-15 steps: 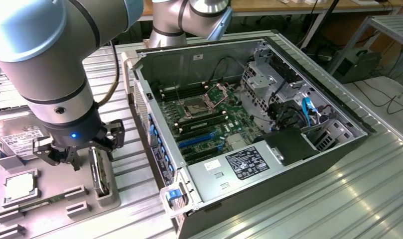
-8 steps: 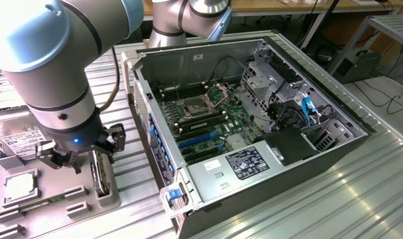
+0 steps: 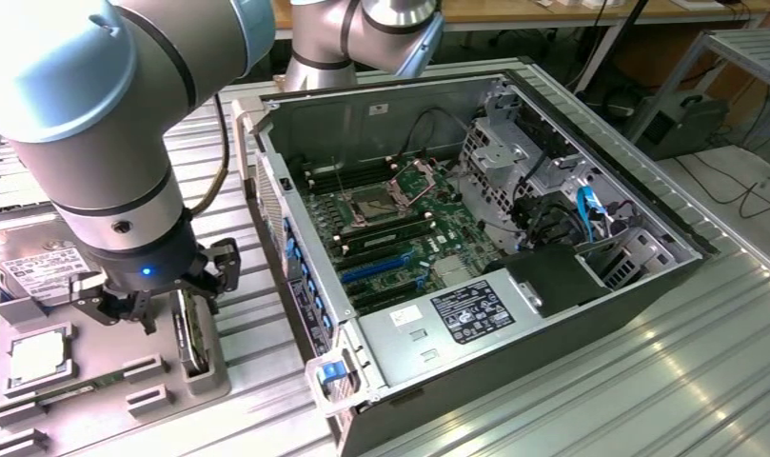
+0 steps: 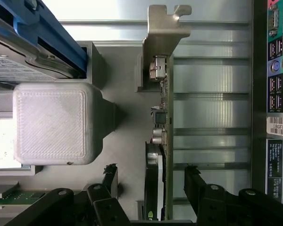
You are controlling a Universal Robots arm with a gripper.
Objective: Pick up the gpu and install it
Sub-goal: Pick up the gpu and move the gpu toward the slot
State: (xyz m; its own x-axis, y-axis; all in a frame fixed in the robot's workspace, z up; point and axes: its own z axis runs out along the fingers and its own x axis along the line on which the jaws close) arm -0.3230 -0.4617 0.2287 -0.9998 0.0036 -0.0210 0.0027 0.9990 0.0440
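Observation:
The gpu (image 3: 189,335) stands on its edge in a slot of the grey holder tray (image 3: 99,405), at the exterior view's left, beside the computer case. My gripper (image 3: 160,303) hangs just above it, open. In the wrist view the gpu (image 4: 155,160) is edge-on, with its silver bracket (image 4: 166,28) at the far end. My gripper (image 4: 151,172) straddles the card there, one black fingertip (image 4: 110,173) on each side with a gap to the card. Nothing is held.
The open computer case (image 3: 359,114) lies on its side at the exterior view's right, with the motherboard and its blue slots (image 3: 374,268) exposed. On the tray lie a labelled hard drive (image 3: 39,268) and a square silver chip (image 3: 35,357). A grey block (image 4: 52,123) rises beside the card.

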